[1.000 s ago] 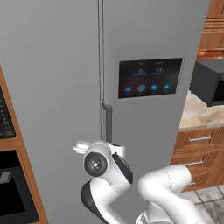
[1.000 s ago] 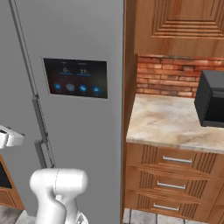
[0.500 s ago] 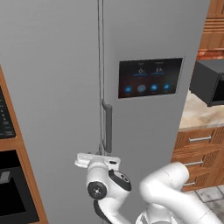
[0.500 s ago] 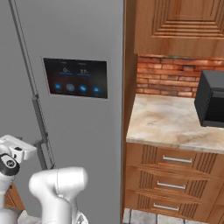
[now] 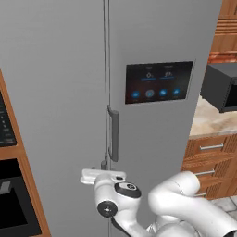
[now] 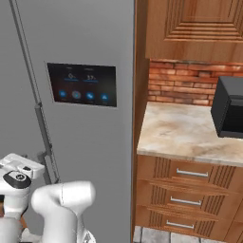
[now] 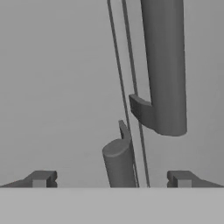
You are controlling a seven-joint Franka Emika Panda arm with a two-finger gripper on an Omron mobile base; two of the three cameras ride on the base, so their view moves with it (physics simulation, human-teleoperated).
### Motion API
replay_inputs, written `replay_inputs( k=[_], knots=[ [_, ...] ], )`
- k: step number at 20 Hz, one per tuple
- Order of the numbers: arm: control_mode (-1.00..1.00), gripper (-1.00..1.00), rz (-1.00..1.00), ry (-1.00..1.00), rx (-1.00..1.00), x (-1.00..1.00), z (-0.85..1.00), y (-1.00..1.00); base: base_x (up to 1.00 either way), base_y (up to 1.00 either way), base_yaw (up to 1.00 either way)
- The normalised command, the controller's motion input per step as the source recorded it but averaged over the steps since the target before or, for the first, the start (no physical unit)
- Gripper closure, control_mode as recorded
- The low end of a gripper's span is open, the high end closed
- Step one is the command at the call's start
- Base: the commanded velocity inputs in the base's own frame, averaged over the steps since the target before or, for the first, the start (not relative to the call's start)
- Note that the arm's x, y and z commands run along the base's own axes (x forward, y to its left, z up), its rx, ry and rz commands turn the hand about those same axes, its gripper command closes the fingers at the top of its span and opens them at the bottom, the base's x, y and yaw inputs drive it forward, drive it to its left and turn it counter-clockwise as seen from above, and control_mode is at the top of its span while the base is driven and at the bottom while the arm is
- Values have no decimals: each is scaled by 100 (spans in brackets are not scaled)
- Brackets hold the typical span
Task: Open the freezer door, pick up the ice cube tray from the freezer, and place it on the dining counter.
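Freezer door (image 5: 55, 92), plain grey, stands shut left of the door seam (image 5: 105, 55), so the ice cube tray, we judge, lies hidden behind it. Low at the seam, our end effector (image 7: 111, 179) faces the doors with fingers spread wide and nothing held. A short bar end (image 7: 118, 162) rises between its tips and the bar handle (image 7: 164, 65) hangs just above; we think it is lined up to close and pull. Right of the seam sit the display panel (image 5: 159, 82) and, farther, a black microwave (image 6: 190, 133).
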Motion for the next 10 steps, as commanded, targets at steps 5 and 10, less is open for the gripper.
replay_inputs(
  k=[5,10],
  knots=[
    [-100,-100,0,0,0,21,-30,22,0,0,0],
    [-100,-100,-1,-1,0,13,-11,1,0,0,0]
  ],
)
